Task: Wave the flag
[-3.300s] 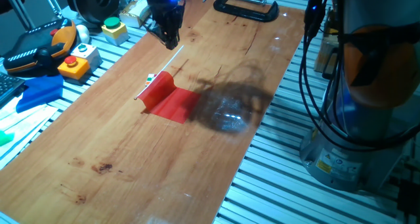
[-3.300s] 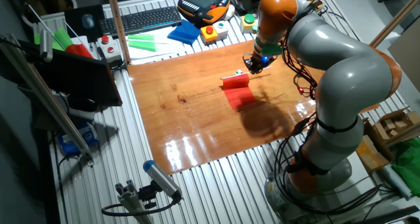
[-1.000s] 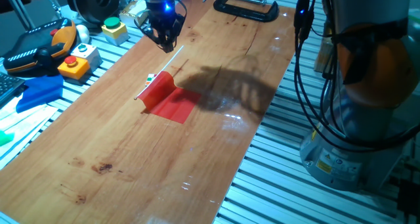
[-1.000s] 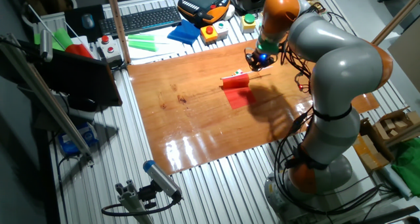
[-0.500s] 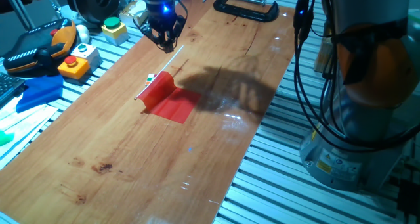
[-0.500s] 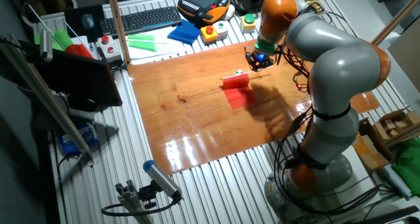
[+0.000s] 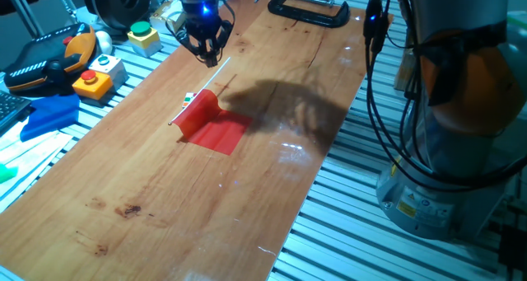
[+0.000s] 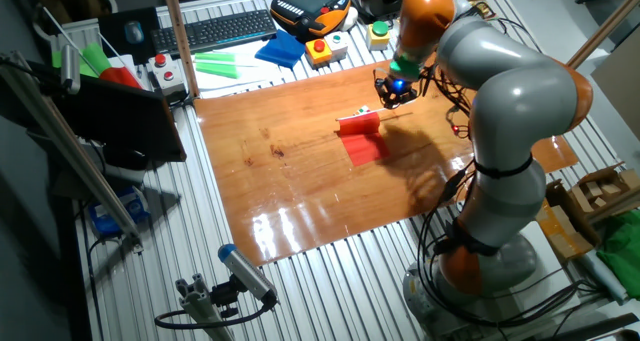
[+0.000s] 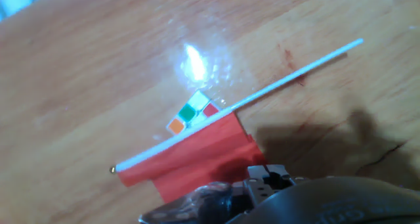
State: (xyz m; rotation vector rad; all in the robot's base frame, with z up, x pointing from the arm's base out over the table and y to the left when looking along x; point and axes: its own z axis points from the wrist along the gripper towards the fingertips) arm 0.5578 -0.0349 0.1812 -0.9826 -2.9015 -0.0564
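The flag [image 7: 212,126] lies on the wooden table [image 7: 165,207] with its stick propped up, its red cloth spread toward the robot's base and its thin white stick [image 9: 295,71] running out past the cloth toward the far end of the board. A small multicoloured cube [image 9: 192,112] sits under the stick, partly covered by the flag. In the other fixed view the flag [image 8: 362,136] sits near the middle of the board, closer to its far edge.

The gripper [image 7: 207,53] hangs above the free end of the stick, apart from it and holding nothing. Its fingers are shut, though the hand view shows just the dark underside of the hand at the bottom edge.

The step in hand looks like the approach before the grasp: the flag is not yet picked up and no waving has begun. The next move probably calls for opening the fingers, lowering them over the bare part of the stick, lining them across it, and closing firmly, since a stick this thin raised off the wood could slip out or roll aside.

No brand, label or writing can be read on the flag or the table. A yellow label shows on the robot's base [image 7: 428,203], but its text is too small to make out.
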